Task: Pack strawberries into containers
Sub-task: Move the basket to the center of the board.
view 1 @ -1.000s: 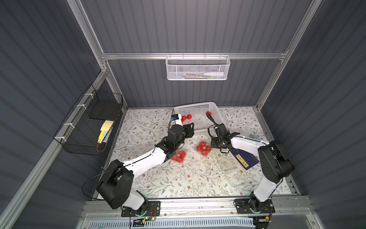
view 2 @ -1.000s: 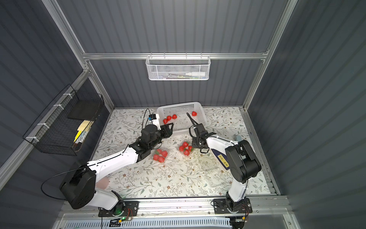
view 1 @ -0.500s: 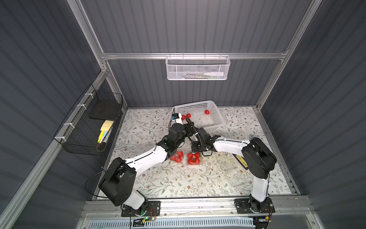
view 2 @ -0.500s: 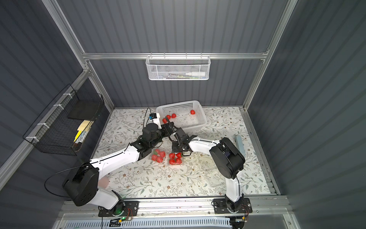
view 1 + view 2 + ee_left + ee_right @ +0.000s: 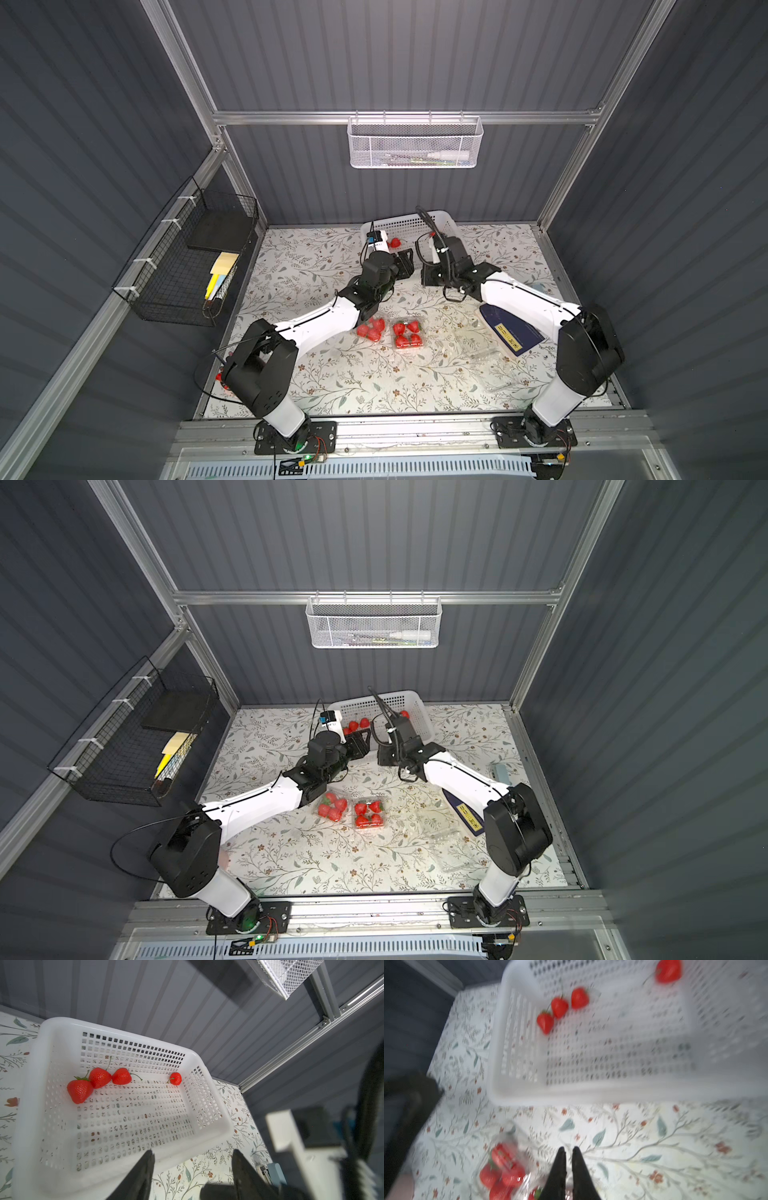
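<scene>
Four red strawberries (image 5: 121, 1076) lie in the white perforated basket (image 5: 31, 1088) at the back; three sit together and one (image 5: 176, 1078) lies apart. Two clear containers (image 5: 371, 328) (image 5: 408, 333) stand side by side mid-table, each holding several berries, also visible in a top view (image 5: 368, 812). A third clear container (image 5: 436, 825) lies to their right with no berries in it. My left gripper (image 5: 193, 1157) hovers open and empty at the basket's front rim (image 5: 405, 262). My right gripper (image 5: 569, 1149) is shut and empty above the cloth, just in front of the basket (image 5: 429, 276).
A dark blue booklet (image 5: 511, 332) lies under my right arm. A small light-blue object (image 5: 500, 773) rests by the right wall. A black wire basket (image 5: 187, 257) hangs on the left wall and a white mesh basket (image 5: 415, 143) on the back wall.
The right gripper slid the second filled container leftward next to the first, then drew back toward the basket. The left gripper's jaws widened slightly; its arm stayed near the basket.
</scene>
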Available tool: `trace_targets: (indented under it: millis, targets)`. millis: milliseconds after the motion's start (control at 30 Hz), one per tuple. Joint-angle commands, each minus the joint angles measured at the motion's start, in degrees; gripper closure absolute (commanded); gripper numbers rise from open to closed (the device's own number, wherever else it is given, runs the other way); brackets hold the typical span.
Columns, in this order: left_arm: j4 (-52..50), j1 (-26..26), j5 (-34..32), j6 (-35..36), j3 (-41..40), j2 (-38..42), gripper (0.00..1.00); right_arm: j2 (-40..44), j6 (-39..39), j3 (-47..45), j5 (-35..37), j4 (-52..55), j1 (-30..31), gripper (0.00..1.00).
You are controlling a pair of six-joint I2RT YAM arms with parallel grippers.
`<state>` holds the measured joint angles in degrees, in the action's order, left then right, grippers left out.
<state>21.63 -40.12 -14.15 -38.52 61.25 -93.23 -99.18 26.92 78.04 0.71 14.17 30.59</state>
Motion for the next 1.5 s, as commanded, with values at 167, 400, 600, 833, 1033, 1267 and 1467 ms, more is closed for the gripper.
trace_targets:
  millis: [167,400,600,833,1033,1267,1467]
  targets:
    - [-2.92,4.82,0.62,-0.94,2.93,-2.85,0.30,-21.28,-6.54,21.57,1.83,5.75,-6.78,0.89]
    - [-3.47,9.82,2.25,-0.32,4.68,-4.90,0.20,-35.83,-11.20,41.69,2.95,21.43,-7.21,0.81]
    - [-4.65,10.49,1.08,1.21,7.11,-6.15,0.15,-38.14,-11.61,46.36,4.80,34.77,-8.65,0.74]
    - [-6.64,11.62,-3.63,2.14,7.88,-4.42,0.12,-27.33,-12.51,32.18,6.20,35.49,-10.05,0.74]
    - [-6.13,12.08,-4.35,2.18,7.19,-3.70,0.09,-20.05,-11.92,22.59,7.03,35.16,-12.14,0.74]
    - [-4.64,12.08,0.17,2.22,6.84,-6.19,0.10,-22.58,-14.98,28.26,9.70,27.15,-12.48,0.58]
    - [-4.47,12.08,0.14,1.91,6.44,-7.75,0.11,-34.38,-17.71,42.97,12.63,22.96,-12.48,0.54]
